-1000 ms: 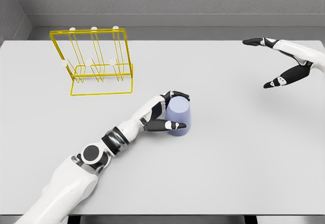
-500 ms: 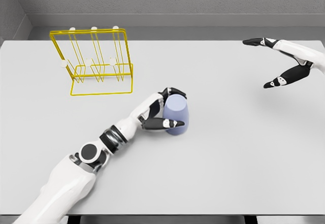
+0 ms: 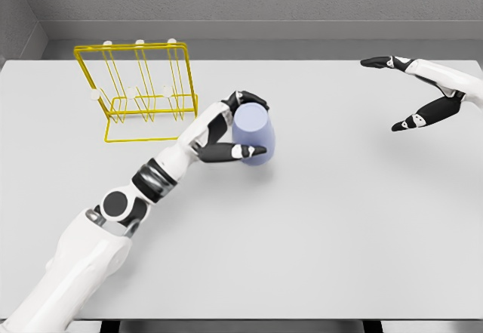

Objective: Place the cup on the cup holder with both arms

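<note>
The grey worktop (image 3: 339, 235) carries a yellow wire cup holder (image 3: 139, 91) at its far left. Just right of the holder, the left hand (image 3: 226, 133) wraps its fingers (image 3: 243, 152) around the lavender cup (image 3: 251, 135), which seems lifted slightly, though that is hard to judge. The right hand (image 3: 426, 91) hovers far right, fingers spread wide.

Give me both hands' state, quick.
Left hand: closed around the cup.
Right hand: open, fingers spread, holding nothing, at the right edge.
</note>
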